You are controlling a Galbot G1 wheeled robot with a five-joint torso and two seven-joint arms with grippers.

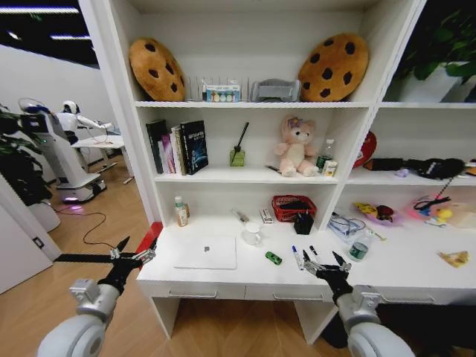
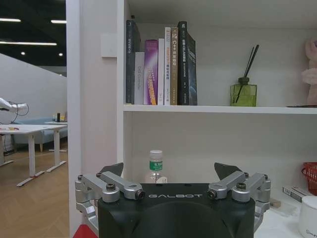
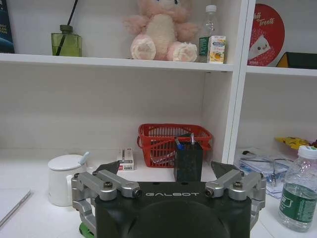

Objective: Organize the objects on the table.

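From the head camera the whole white tabletop (image 1: 223, 277) is laid out: a thin flat silver laptop (image 1: 206, 253) lies closed, with the tiny green toy car (image 1: 274, 258) just right of it and two pens (image 1: 297, 257) beyond that. The right wrist camera adds a red mesh basket (image 3: 173, 143) behind it. Left claw (image 1: 134, 250) hovers off the laptop's left edge, spread wide, empty; right claw (image 1: 323, 262) is also spread and empty, near the pens.
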